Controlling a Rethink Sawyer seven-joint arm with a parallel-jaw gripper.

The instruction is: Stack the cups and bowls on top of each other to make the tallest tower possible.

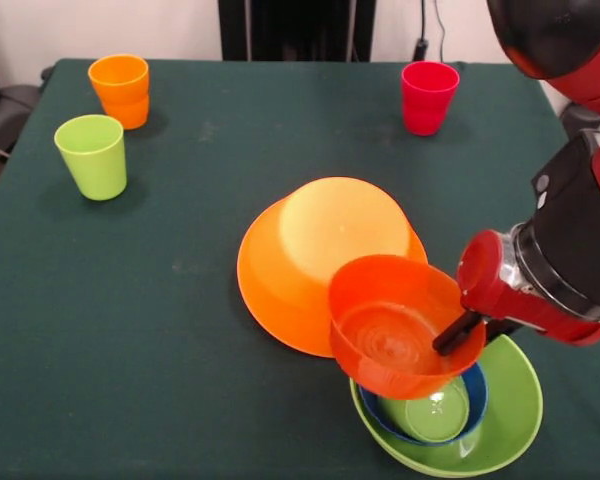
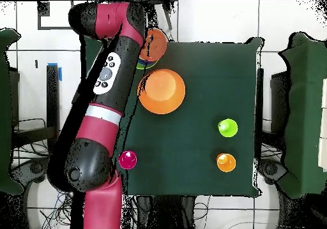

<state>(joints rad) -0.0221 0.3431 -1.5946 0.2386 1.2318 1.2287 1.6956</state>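
Red-orange bowl [image 1: 405, 325] tilted, lifted over blue bowl [image 1: 472, 400] nested w/ green bowl in light green bowl [image 1: 505, 425]; hand [image 1: 458, 335] pinches its rim, one finger inside. Big orange bowl [image 1: 320, 255] upside down beside, likely tower base. Cups well apart on worktop [image 1: 130, 320].

Dark green cloth-covered table [image 1: 130, 330] fills most of the front view, with a pale wall [image 1: 100, 25] behind it from 10 to 2 o'clock. The overhead view shows a light tiled floor [image 2: 211, 22] all around the table, plus dark chair-like shapes [image 2: 290, 99] at 3 and 9 o'clock.
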